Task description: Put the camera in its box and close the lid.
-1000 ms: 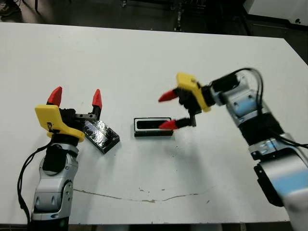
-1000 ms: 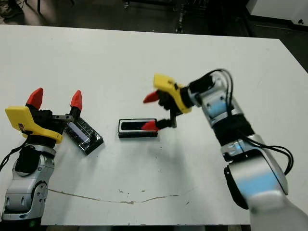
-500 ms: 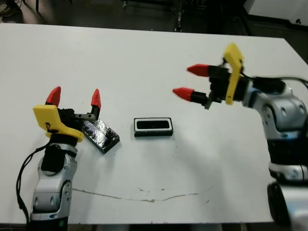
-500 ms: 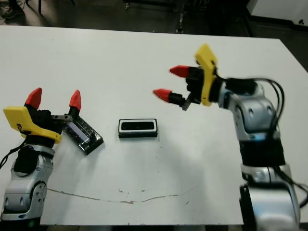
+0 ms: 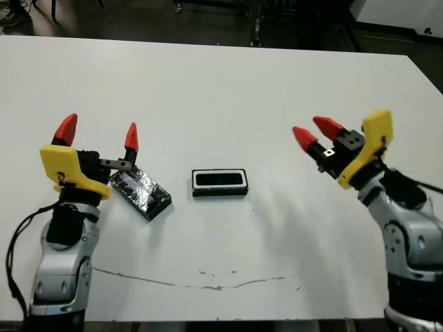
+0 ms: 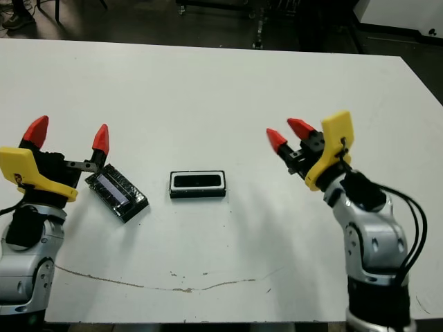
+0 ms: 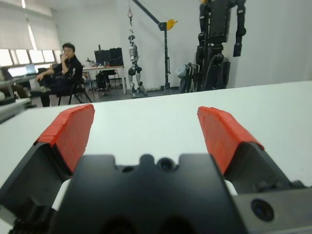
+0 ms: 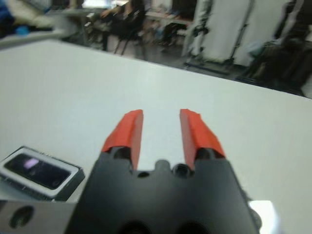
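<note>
The box (image 5: 220,192), a small black-walled tray with a white lining, sits at the table's middle. The slim black camera (image 5: 220,180) lies inside it, and the right wrist view shows its purplish patch (image 8: 30,163). The glossy black lid (image 5: 143,194) lies flat and slanted on the table to the left of the box. My left gripper (image 5: 99,133) is open and hovers well above the table by the lid's far left end, holding nothing. Well to the right of the box, my right gripper (image 5: 315,131) is raised off the table, its fingers (image 8: 127,132) a narrow gap apart and empty.
A thin dark crack line (image 5: 201,282) runs across the table near its front edge. Dark floor lies beyond the far edge (image 5: 208,41). In the left wrist view a seated person (image 7: 63,73) and a hanging humanoid robot (image 7: 219,39) show beyond the table.
My right gripper has drawn back from the box's right end to the right, turned, and narrowed its fingers. The camera stays in the box. My left gripper has shifted slightly left.
</note>
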`<action>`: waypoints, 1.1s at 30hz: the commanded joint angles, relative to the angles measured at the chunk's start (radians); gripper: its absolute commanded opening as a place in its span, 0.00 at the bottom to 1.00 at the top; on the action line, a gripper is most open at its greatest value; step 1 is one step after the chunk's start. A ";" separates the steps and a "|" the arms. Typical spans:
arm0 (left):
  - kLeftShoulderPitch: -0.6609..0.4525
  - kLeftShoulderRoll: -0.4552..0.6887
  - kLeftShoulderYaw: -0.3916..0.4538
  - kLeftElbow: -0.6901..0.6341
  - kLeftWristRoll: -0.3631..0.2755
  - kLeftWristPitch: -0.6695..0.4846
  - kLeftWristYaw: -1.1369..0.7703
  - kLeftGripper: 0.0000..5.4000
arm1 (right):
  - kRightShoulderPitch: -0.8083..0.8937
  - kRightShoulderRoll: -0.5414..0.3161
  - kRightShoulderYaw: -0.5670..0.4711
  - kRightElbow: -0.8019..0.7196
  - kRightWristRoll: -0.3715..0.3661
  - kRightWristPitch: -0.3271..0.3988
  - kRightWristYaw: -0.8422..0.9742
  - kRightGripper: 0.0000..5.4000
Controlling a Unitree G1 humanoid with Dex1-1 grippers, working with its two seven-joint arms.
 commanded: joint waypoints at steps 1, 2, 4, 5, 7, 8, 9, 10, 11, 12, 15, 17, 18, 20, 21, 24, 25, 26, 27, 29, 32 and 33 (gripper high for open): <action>-0.020 0.084 0.030 -0.013 -0.007 0.047 -0.053 1.00 | 0.068 0.027 -0.016 -0.055 0.003 0.000 -0.073 0.28; -0.027 0.114 0.039 -0.011 -0.016 0.059 -0.078 1.00 | 0.084 0.031 -0.015 -0.068 0.002 0.001 -0.088 0.24; -0.054 0.200 0.061 0.005 -0.052 0.083 -0.169 1.00 | 0.117 0.039 -0.015 -0.087 0.004 -0.009 -0.108 0.18; -0.070 0.246 0.073 0.019 -0.085 0.095 -0.231 1.00 | 0.129 0.042 -0.016 -0.091 0.008 -0.014 -0.114 0.15; -0.105 0.341 0.092 0.043 -0.158 0.152 -0.355 1.00 | 0.143 0.044 -0.017 -0.095 0.013 -0.018 -0.125 0.09; -0.126 0.393 0.094 0.058 -0.187 0.181 -0.420 1.00 | 0.148 0.044 -0.017 -0.098 0.018 -0.012 -0.131 0.06; -0.158 0.456 0.087 0.089 -0.205 0.188 -0.506 1.00 | 0.151 0.045 -0.017 -0.102 0.020 -0.004 -0.139 0.03; -0.197 0.515 0.076 0.128 -0.224 0.198 -0.593 1.00 | 0.154 0.045 -0.017 -0.106 0.022 0.004 -0.147 0.00; -0.249 0.575 0.054 0.178 -0.235 0.207 -0.689 1.00 | 0.157 0.044 -0.014 -0.109 0.022 0.008 -0.153 0.00; -0.298 0.620 0.030 0.222 -0.242 0.219 -0.768 1.00 | 0.160 0.044 -0.013 -0.109 0.022 0.008 -0.155 0.00; -0.475 0.720 -0.100 0.353 -0.183 0.187 -0.999 1.00 | 0.165 0.041 -0.007 -0.107 0.020 0.010 -0.165 0.00; -0.613 0.748 -0.215 0.436 -0.106 0.125 -1.150 1.00 | 0.168 0.041 -0.003 -0.107 0.018 0.014 -0.172 0.00; -0.682 0.753 -0.278 0.456 -0.062 0.105 -1.219 1.00 | 0.170 0.042 -0.001 -0.105 0.018 0.012 -0.173 0.00; -0.788 0.751 -0.377 0.481 0.021 0.070 -1.321 1.00 | 0.173 0.042 0.002 -0.102 0.019 0.011 -0.177 0.00; -0.835 0.742 -0.421 0.498 0.063 0.028 -1.366 1.00 | 0.174 0.042 0.003 -0.100 0.022 0.010 -0.178 0.00; -0.937 0.703 -0.521 0.541 0.153 -0.058 -1.451 1.00 | 0.177 0.042 0.007 -0.103 0.023 0.029 -0.192 0.00; -0.964 0.697 -0.559 0.550 0.172 -0.085 -1.461 1.00 | 0.178 0.042 0.009 -0.104 0.022 0.034 -0.195 0.00; -0.993 0.694 -0.608 0.553 0.197 -0.111 -1.465 1.00 | 0.179 0.041 0.010 -0.102 0.023 0.033 -0.195 0.00; -1.027 0.697 -0.669 0.553 0.216 -0.124 -1.467 1.00 | 0.180 0.039 0.011 -0.099 0.024 0.030 -0.194 0.00; -1.091 0.699 -0.794 0.554 0.258 -0.150 -1.467 1.00 | 0.182 0.040 0.010 -0.092 0.030 0.027 -0.191 0.00; -1.148 0.698 -0.940 0.559 0.254 -0.197 -1.467 1.00 | 0.185 0.039 0.013 -0.085 0.032 0.019 -0.188 0.00; -1.160 0.696 -0.986 0.558 0.247 -0.209 -1.467 1.00 | 0.187 0.039 0.015 -0.082 0.030 0.015 -0.188 0.00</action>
